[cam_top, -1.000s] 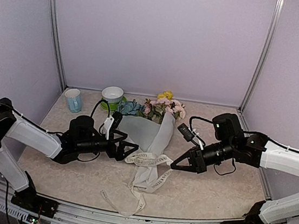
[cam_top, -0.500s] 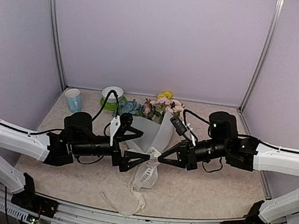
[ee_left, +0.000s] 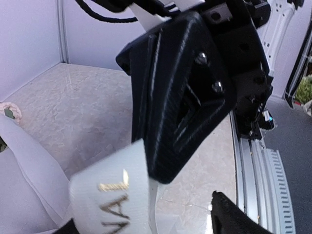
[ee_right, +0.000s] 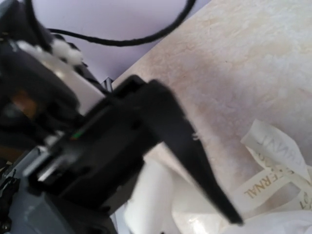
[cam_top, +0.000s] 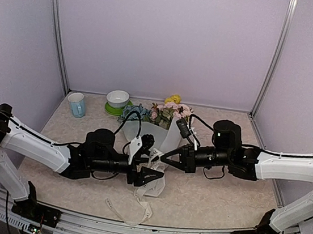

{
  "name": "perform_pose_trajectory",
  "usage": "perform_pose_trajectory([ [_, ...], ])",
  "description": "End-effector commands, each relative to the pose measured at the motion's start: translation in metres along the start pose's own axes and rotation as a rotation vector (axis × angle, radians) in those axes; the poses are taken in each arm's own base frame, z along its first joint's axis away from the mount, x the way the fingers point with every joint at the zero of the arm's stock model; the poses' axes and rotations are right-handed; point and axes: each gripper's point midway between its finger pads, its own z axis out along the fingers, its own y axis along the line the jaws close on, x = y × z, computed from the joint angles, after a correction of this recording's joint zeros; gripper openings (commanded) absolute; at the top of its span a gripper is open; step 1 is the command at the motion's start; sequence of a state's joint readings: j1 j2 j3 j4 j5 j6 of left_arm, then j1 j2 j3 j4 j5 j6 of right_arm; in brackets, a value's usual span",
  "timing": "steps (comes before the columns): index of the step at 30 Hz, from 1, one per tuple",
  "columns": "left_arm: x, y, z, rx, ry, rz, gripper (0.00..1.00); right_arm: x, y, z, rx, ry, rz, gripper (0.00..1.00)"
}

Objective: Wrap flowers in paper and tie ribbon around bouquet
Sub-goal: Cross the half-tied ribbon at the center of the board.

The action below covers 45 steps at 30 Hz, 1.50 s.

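Bouquet (cam_top: 163, 134) lies on counter (cam_top: 220, 199) just right of white bowl (cam_top: 118, 97), long axis front-to-back, blooms toward rear wall. Ribbon (ee_left: 114, 195) hangs nearward of bowl. Left pincer (cam_top: 155, 161) stands apart astride ribbon; right pincer (cam_top: 164, 159) is together, tips at ribbon

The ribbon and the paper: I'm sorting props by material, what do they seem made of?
The ribbon: seemingly woven fabric, cream, matte, with printed lettering; it folds limply. The paper: thin frosted translucent sheet, softly creased; tissue or plastic film, I cannot tell which.
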<state>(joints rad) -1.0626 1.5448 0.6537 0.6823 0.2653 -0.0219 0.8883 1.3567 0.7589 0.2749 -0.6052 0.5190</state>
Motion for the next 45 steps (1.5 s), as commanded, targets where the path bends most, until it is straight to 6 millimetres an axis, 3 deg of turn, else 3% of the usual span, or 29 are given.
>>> perform_pose_trajectory([
  [1,-0.027,0.009,0.001,-0.054,-0.083,-0.007,0.59,0.002,-0.005,0.008,0.0,-0.019,0.011,0.0],
  [2,-0.026,0.013,0.002,-0.073,-0.079,-0.014,0.52,0.004,-0.006,0.01,-0.002,-0.014,0.014,0.0],
  [5,-0.025,0.021,0.001,-0.091,-0.075,-0.028,0.51,0.008,-0.007,0.011,-0.004,0.001,0.019,0.0],
  [8,-0.018,0.021,0.0,-0.069,-0.05,-0.055,0.39,0.012,-0.01,0.008,0.013,0.004,0.026,0.0],
  [11,-0.005,0.024,-0.006,-0.031,-0.016,-0.075,0.59,0.016,-0.015,-0.003,0.06,0.0,0.037,0.0],
  [13,0.004,0.024,-0.009,0.012,0.01,-0.069,0.66,0.019,-0.015,-0.006,0.055,0.003,0.041,0.0],
  [19,0.012,0.032,-0.007,0.048,0.04,-0.067,0.67,0.022,-0.009,-0.003,0.007,0.017,0.047,0.0],
  [21,0.017,0.034,-0.001,0.051,0.071,-0.071,0.63,0.018,-0.007,-0.003,0.008,0.008,0.038,0.0],
  [23,0.02,0.028,0.003,0.094,0.086,-0.076,0.52,0.018,-0.009,-0.003,0.017,0.014,0.039,0.0],
  [27,0.019,0.035,-0.004,0.064,0.071,-0.095,0.1,0.028,-0.014,-0.002,0.034,0.05,0.054,0.0],
  [30,0.012,0.042,-0.016,0.029,0.041,-0.094,0.0,0.041,-0.02,-0.006,0.061,0.084,0.062,0.0],
  [32,0.009,0.044,-0.019,0.013,0.033,-0.082,0.0,0.05,-0.015,-0.001,0.022,0.111,0.057,0.0],
  [36,0.01,0.056,-0.013,-0.005,0.038,-0.08,0.0,0.056,0.017,0.04,-0.151,0.154,-0.027,0.0],
  [40,0.014,0.063,-0.013,-0.003,0.039,-0.074,0.0,0.051,0.032,0.05,-0.236,0.124,-0.068,0.39],
  [43,0.015,0.06,-0.015,0.021,0.044,-0.041,0.0,0.051,0.035,0.032,-0.192,0.117,-0.116,0.47],
  [45,0.015,0.056,-0.015,0.042,0.05,-0.023,0.0,0.043,0.023,0.015,-0.094,0.088,-0.127,0.5],
])
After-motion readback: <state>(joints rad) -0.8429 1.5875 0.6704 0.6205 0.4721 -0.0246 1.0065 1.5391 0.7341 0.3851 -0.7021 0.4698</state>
